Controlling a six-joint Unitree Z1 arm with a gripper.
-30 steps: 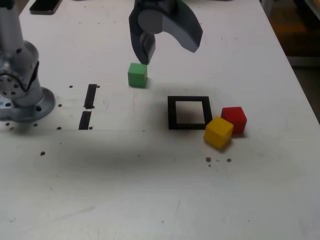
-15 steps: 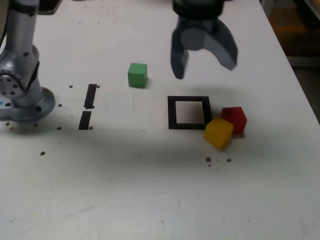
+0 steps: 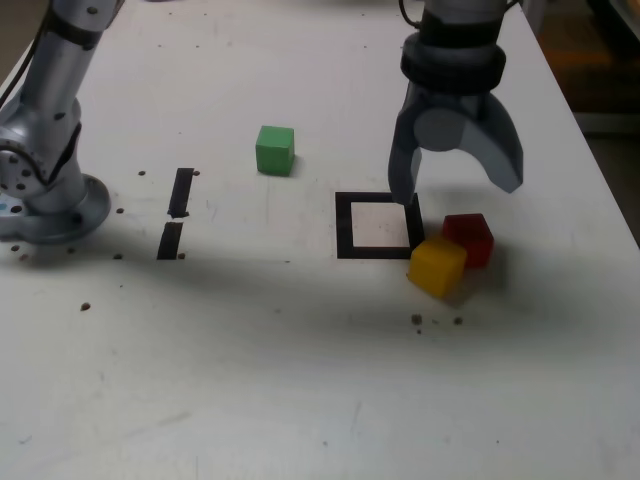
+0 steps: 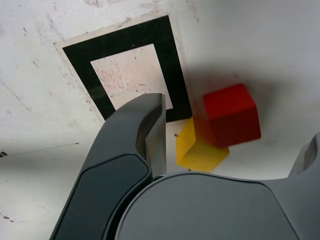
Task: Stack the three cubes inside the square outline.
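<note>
The jaws point(image 3: 458, 188) stand wide apart and hold nothing, pointing down at the surface point(image 3: 300, 380). In the exterior view one fingertip point(image 3: 404, 196) hangs over the right-hand edge of the square outline point(image 3: 344, 226), and the other finger point(image 3: 505, 165) reaches out past the red cube point(image 3: 469, 238); whether the lower tip touches the tape cannot be told. The wrist view shows the same finger point(image 4: 150, 130) lying over the outline's point(image 4: 167, 65) near corner, with the red cube point(image 4: 232, 114) and yellow cube point(image 4: 200, 150) in the gap between the jaws.

The red and yellow cubes point(image 3: 437, 265) sit touching, just beside the outline's right-hand side in the exterior view, the yellow one nearer the camera and close against the outline's corner. The yellow one is turned at an angle to the outline, the red one roughly square with it. The outline's white centre is bare, its sides running roughly with the surface's edges.

The green cube point(image 3: 274, 150) stands alone, well apart to the exterior view's left and farther back, roughly square with the outline, with open surface all round it. Two short black tape strips point(image 3: 176, 212) lie farther left, near the arm's base point(image 3: 45, 190). The front of the surface is open.
</note>
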